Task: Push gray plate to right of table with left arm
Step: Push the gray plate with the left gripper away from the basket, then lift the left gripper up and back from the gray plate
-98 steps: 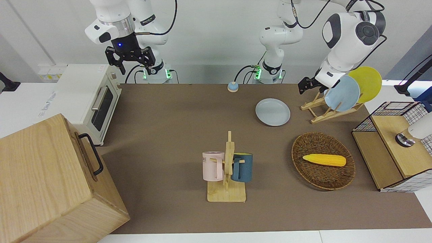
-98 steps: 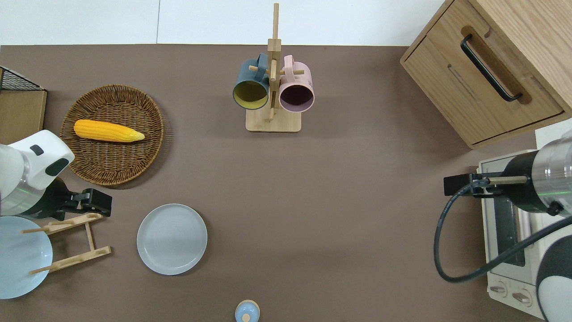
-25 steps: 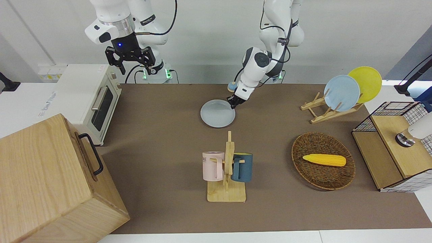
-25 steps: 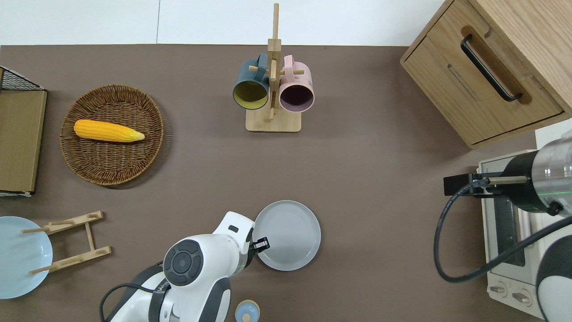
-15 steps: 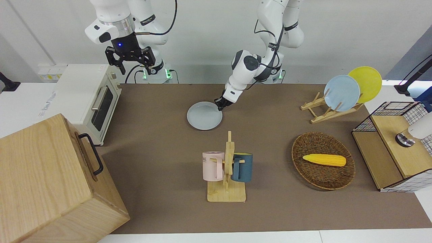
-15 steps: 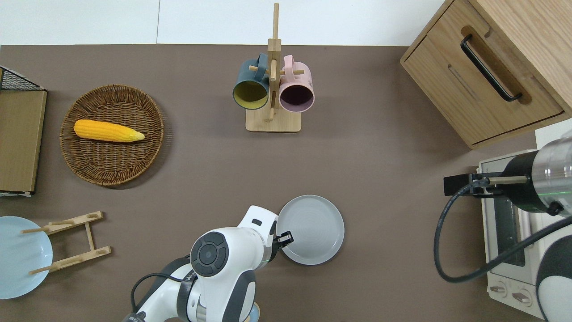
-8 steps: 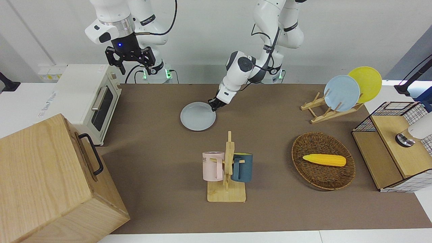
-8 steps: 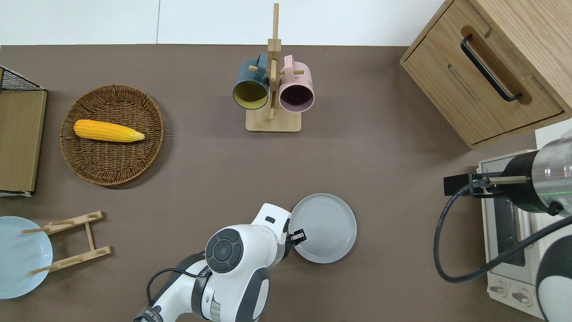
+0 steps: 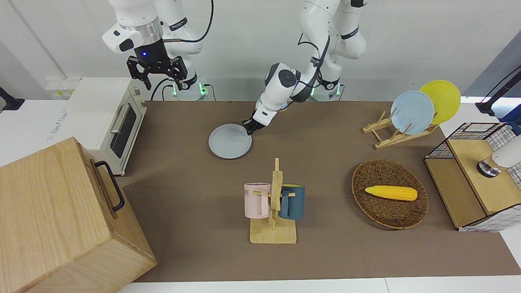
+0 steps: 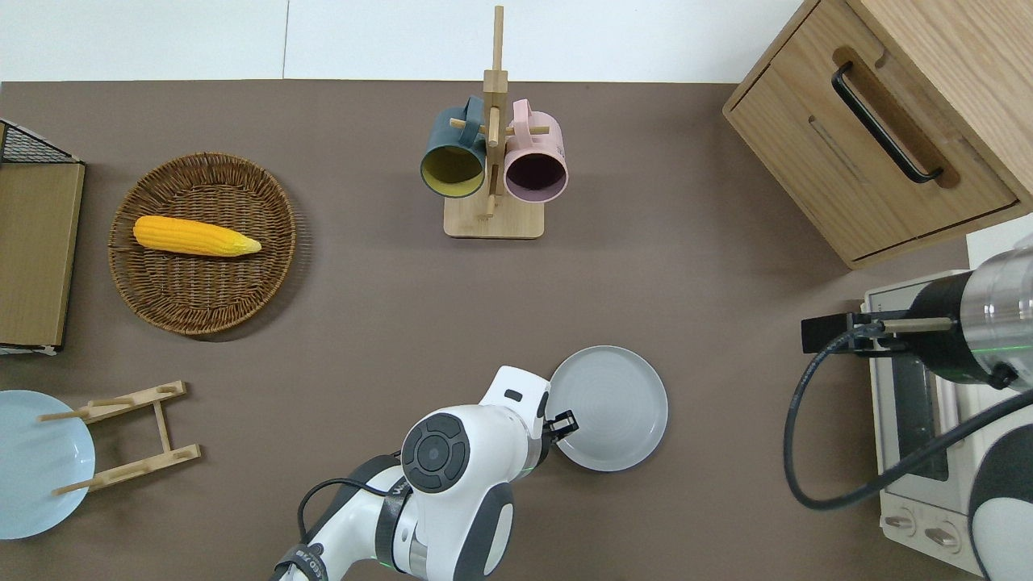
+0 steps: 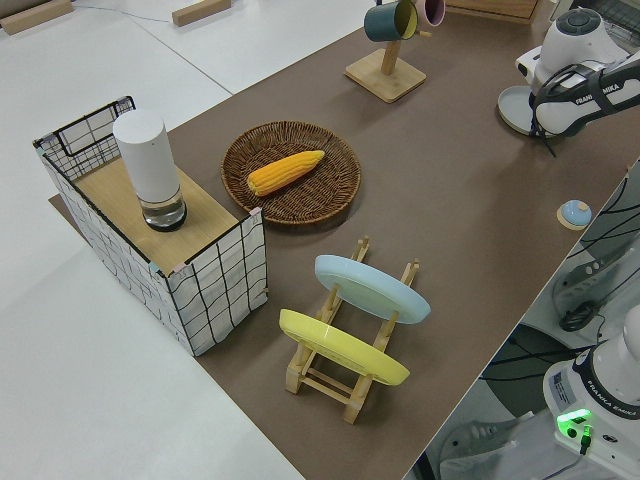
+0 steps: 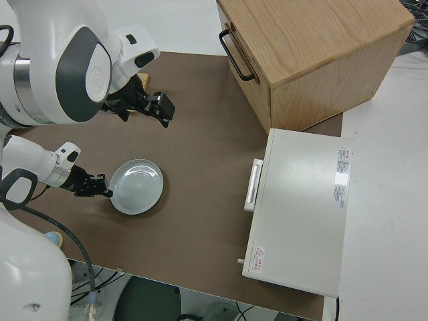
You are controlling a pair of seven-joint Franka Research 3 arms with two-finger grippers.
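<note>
Matt table (image 10: 710,307), glossy gray plate (image 10: 617,403).

Sky-blue plate (image 10: 36,464) cut by overhead edge, gray plate (image 11: 518,108) half hidden behind left arm (image 11: 580,70) in side view

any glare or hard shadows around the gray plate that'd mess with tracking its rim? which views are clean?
Overhead view: gray plate evenly lit, rim crisp, only a thin soft shadow on the table; left gripper covers a bit of rim. Front view: mild pale sheen on the plate, no hotspot. Right side view: faint sheen, rim fully readable.
</note>
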